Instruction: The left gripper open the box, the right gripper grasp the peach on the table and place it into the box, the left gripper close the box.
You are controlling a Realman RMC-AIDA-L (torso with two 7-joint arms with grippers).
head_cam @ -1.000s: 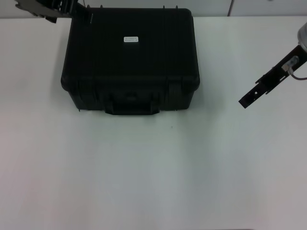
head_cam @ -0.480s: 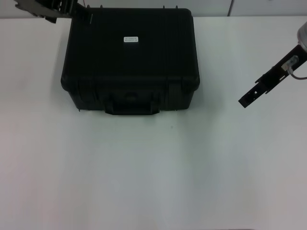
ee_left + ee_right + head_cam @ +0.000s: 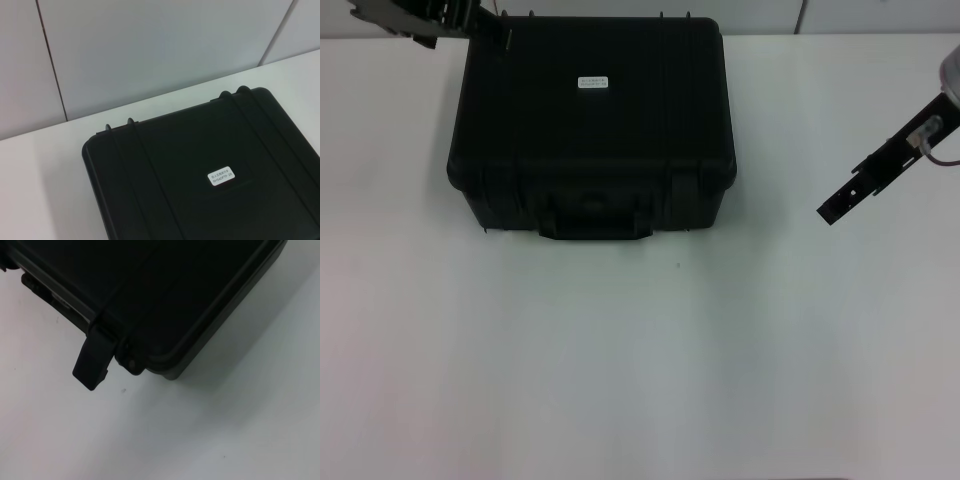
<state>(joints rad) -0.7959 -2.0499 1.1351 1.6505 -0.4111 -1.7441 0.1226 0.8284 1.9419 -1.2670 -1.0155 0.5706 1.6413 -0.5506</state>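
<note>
No change from the earlier frames: nothing has moved. White tabletop (image 3: pixel 640 360) carries the box (image 3: pixel 592 125), lid down flat, white label (image 3: pixel 593 82) on top, handle (image 3: pixel 595 222) facing the robot. Left gripper (image 3: pixel 470 25) sits at the box's far left corner; can't tell if it's open or closed. Right gripper (image 3: pixel 840 208) hangs well to the right of the box, holding nothing, finger spread not readable. Peach isn't visible in any view.

Closed box (image 3: pixel 590 125) on table (image 3: pixel 640 360), left gripper (image 3: pixel 470 22) and right gripper (image 3: pixel 832 211) apart.
</note>
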